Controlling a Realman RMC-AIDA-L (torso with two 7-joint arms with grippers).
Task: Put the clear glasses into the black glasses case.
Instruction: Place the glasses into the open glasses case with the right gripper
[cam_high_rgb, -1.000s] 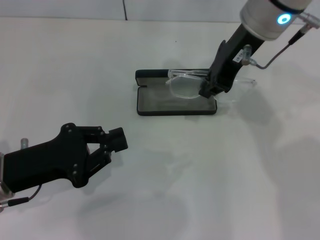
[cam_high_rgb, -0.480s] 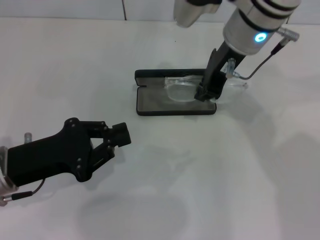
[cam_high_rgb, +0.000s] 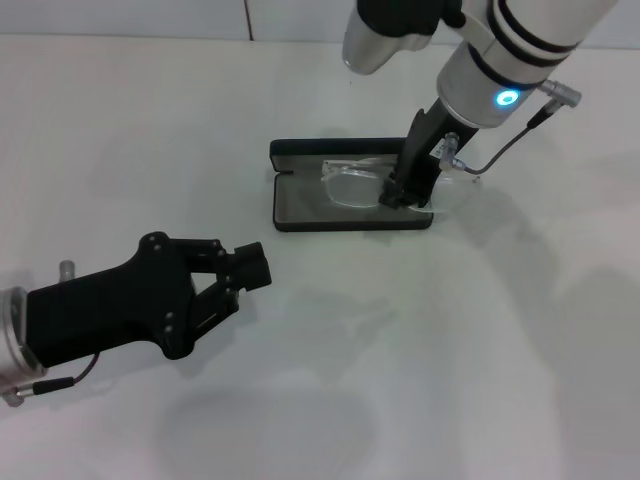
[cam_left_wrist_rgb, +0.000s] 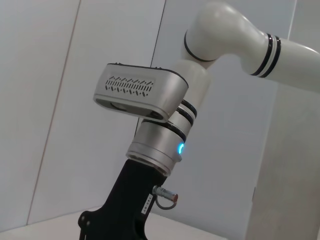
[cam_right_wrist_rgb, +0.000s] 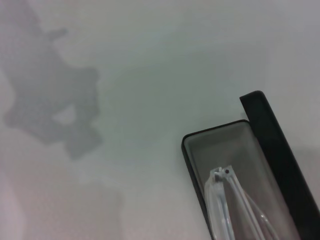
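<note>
The black glasses case (cam_high_rgb: 297, 203) lies open at the middle of the white table, with its grey lining facing up. The clear glasses (cam_high_rgb: 350, 184) hang tilted over the lining, and their right lens sticks out past the case's right end. My right gripper (cam_high_rgb: 398, 197) comes down from the upper right and is shut on the glasses at their middle. The right wrist view shows the case (cam_right_wrist_rgb: 220, 150) with the glasses (cam_right_wrist_rgb: 223, 200) just above its lining. My left gripper (cam_high_rgb: 254, 268) hovers near the table's front left, shut on nothing, well short of the case.
The raised lid (cam_right_wrist_rgb: 277, 160) of the case stands along its far side. A cable (cam_high_rgb: 500, 150) loops off the right wrist beside the case. White table (cam_high_rgb: 450, 350) surrounds the case on all sides.
My right gripper has carried the glasses leftward and lower, further over the case's lining. My left gripper has drifted a little to the right.
</note>
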